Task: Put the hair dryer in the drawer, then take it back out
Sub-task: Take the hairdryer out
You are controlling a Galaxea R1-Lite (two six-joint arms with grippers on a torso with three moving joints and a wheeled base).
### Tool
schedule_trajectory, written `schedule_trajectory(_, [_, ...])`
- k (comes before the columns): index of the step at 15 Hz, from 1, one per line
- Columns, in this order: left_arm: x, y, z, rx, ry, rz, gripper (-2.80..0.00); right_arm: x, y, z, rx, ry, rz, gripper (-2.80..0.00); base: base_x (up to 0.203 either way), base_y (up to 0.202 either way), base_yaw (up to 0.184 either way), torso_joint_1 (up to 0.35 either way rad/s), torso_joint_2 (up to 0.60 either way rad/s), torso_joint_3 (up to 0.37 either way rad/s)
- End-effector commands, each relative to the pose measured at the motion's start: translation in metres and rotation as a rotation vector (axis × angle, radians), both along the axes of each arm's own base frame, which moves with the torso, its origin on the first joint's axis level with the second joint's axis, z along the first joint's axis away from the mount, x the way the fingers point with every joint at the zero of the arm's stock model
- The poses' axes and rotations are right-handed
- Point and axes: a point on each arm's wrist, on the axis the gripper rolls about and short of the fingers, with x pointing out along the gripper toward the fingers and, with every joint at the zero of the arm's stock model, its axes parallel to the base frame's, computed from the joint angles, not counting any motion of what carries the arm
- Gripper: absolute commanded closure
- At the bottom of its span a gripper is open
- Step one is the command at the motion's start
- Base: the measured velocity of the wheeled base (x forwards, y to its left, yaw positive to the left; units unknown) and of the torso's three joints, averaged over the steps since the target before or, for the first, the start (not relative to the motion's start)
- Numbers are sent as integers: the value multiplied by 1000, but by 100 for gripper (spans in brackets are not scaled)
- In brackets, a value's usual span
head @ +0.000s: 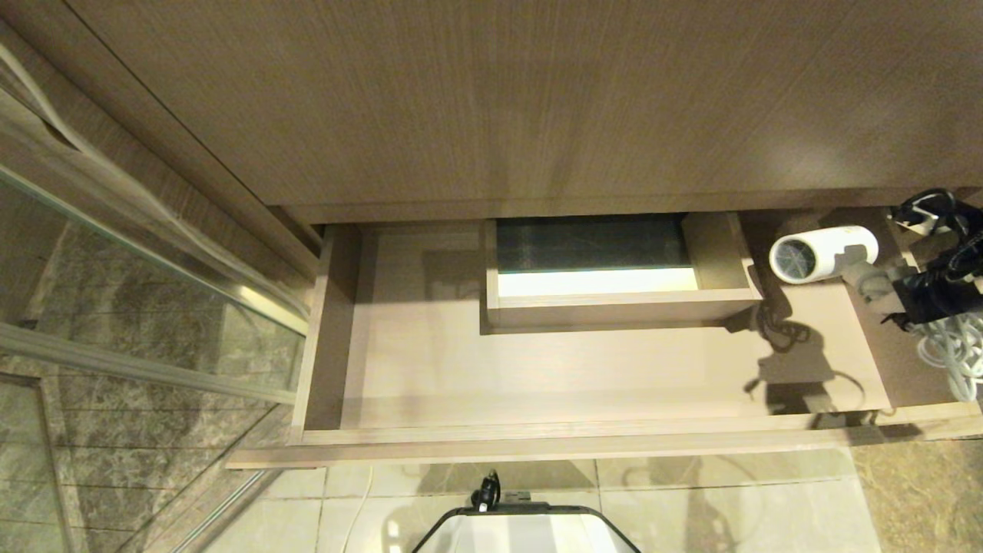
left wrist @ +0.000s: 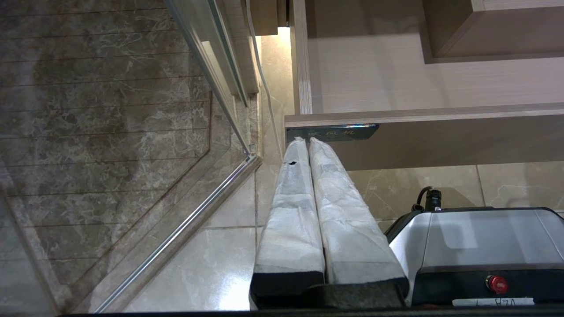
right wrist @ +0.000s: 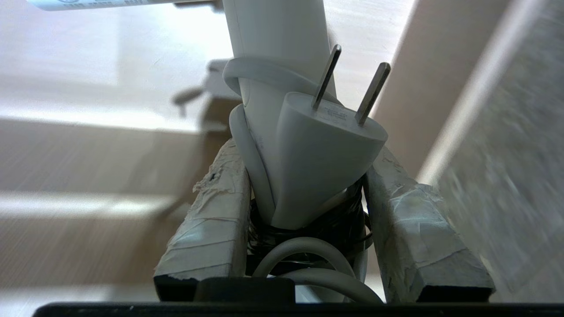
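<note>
The drawer point(head: 537, 438) stands pulled open, a wide shallow wood-grain tray with a boxed cutout point(head: 614, 307) at its back. Over its right end my right gripper point(head: 910, 299) holds the white hair dryer point(head: 822, 253) by the handle, with the barrel pointing left. The bundled cord point(head: 956, 349) hangs beside it, and a shadow falls on the drawer floor. In the right wrist view the gripper point(right wrist: 304, 152) is shut on the hair dryer's handle point(right wrist: 273, 39), with its plug point(right wrist: 321, 149) between the fingers. My left gripper point(left wrist: 306, 141) is shut and empty, parked below the dark label point(left wrist: 348, 131) on the drawer front.
A glass shower door with a metal frame point(head: 153, 261) runs along the left of the drawer. The wood-grain panel point(head: 499, 100) rises behind it. My base point(head: 530, 530) sits on the tiled floor just before the drawer front.
</note>
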Motion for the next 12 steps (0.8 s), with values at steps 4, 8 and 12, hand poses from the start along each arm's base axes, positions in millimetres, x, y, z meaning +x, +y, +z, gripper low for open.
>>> schedule_trajectory(4, [0,0,0,0,0,1,0,-94,39,47,-65,-167,15,0,0,0,0,0,0,0])
schedule_trajectory(8, [0,0,0,0,0,1,0,-163,69,64,-114,-316,40,0,0,0,0,0,0,0])
schedule_trajectory(12, [0,0,0,0,0,1,0,-222,89,74,-173,-466,44,0,0,0,0,0,0,0])
